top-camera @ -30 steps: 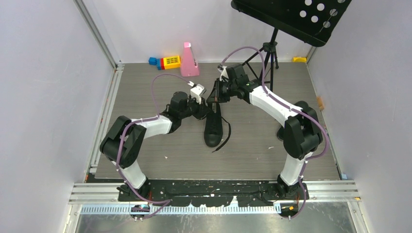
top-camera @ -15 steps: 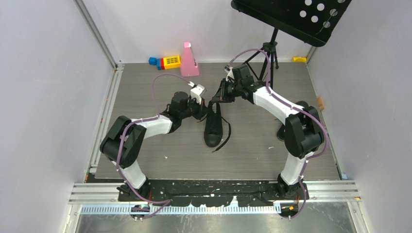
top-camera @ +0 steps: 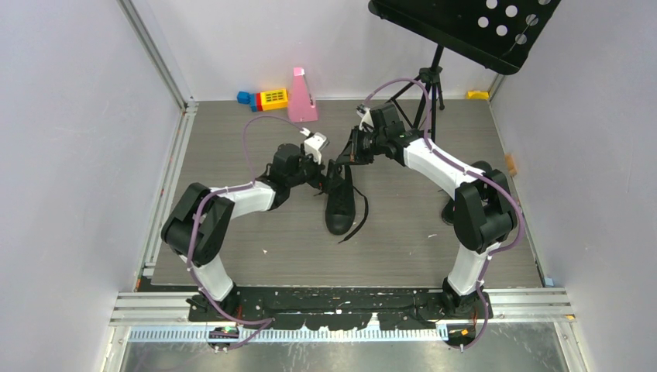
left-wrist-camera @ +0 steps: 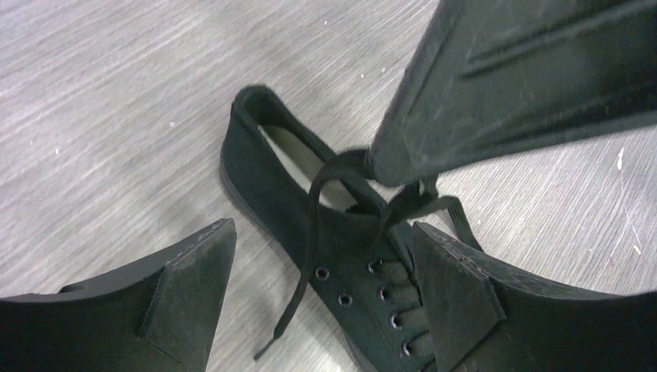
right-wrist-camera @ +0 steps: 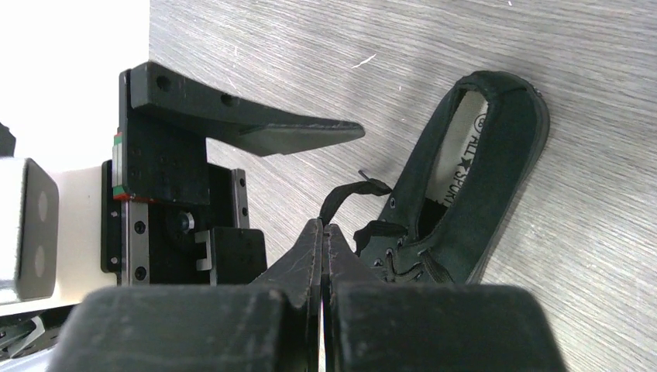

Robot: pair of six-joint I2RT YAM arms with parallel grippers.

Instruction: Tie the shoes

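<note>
The surface [top-camera: 232,232] was a grey wood-grain board flecked with pale scuffs. Plain lilac-white walls [top-camera: 70,155] closed it in at 9, 12 and 3 o'clock, and aluminium rails [top-camera: 170,178] ran along its 9 o'clock edge and across 6 o'clock. At 1 o'clock stood a black tripod music stand [top-camera: 436,70], its perforated tray [top-camera: 457,23] overhanging the far corner. At 11 o'clock, by the back wall, sat a pink wedge-shaped block [top-camera: 300,97] beside small yellow [top-camera: 273,98] and blue blocks [top-camera: 244,98], all in even, soft light.
</note>
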